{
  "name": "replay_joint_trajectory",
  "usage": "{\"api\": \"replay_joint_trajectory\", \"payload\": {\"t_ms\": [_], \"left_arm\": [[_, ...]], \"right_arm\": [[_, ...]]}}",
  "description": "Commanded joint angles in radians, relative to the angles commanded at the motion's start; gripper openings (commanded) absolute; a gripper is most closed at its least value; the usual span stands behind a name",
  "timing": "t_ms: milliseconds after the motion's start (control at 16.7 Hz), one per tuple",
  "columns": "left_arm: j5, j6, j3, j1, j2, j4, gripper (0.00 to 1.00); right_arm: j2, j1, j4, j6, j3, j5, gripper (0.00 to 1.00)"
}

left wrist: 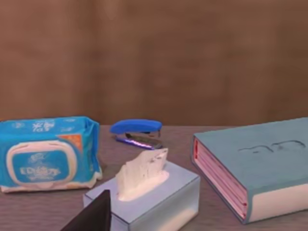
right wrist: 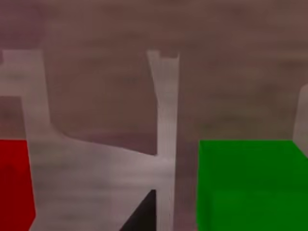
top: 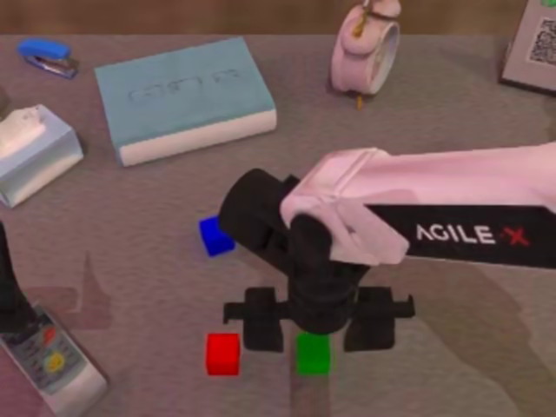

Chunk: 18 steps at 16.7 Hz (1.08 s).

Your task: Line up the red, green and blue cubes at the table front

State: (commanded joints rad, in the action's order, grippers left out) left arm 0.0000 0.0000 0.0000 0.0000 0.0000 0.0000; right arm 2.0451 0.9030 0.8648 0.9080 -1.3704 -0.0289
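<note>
Right gripper (top: 314, 326) spread above the green cube (top: 313, 354) at the table (top: 452, 347) front.
Three cubes: red cube (top: 222, 354) just left of green near the front edge, a bare gap between them; blue cube (top: 215, 235) farther back. Right of green the table lies open. One tissue box (top: 33, 152) holds tissues. I can't tell the left gripper's state.

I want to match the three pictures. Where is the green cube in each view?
Top view: the green cube lies at the table front, right of the red cube, under the right arm.
Left wrist view: not in it.
Right wrist view: it fills the lower right corner.
Shared landmark: the red cube.
</note>
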Motion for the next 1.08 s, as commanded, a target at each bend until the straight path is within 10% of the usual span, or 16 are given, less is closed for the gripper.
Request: {"api": "replay_joint_trajectory", "payload": {"t_ms": [1080], "left_arm": [[0.0, 0.0, 0.0, 0.0, 0.0, 0.0, 1.0]], "right_arm": [[-0.084, 0.012, 0.238, 0.002, -0.153, 0.001, 1.0]]}}
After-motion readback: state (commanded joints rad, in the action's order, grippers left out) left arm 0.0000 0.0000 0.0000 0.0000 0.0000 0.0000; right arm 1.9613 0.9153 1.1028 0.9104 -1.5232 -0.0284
